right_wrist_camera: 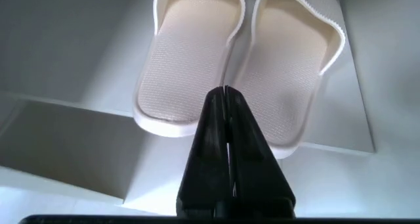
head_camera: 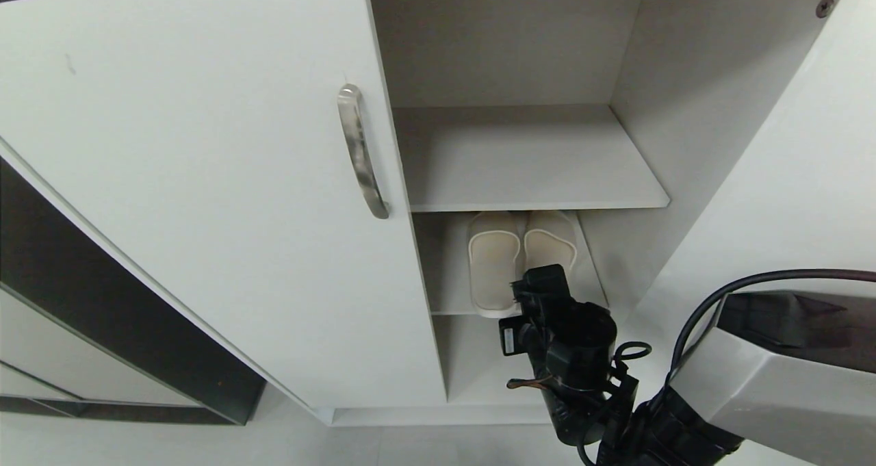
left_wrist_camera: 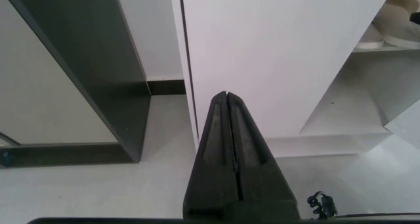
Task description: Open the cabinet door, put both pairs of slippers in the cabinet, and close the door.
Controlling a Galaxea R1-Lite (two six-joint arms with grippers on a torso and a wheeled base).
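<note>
Cabinet door (head_camera: pixel 787 178) seen opened; one pair of slippers (head_camera: pixel 521 255) placed on middle shelf (head_camera: pixel 448 274). Second pair, door closing judged left. Right pincer (right_wrist_camera: pixel 226 92), left pincer (left_wrist_camera: pixel 226 98) seen pressed closed, empty.

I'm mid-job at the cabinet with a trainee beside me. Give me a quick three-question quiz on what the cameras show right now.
1. True or false: the pair of cream textured slippers lies on the bottom of the white wooden cabinet.
2. The right gripper is: A) open around one slipper; B) shut, at the slippers' near ends; C) shut on one slipper.
3. How many pairs of slippers are inside the cabinet?
Key: 1 false, they lie on the middle white shelf; 2 B; 3 one.
</note>
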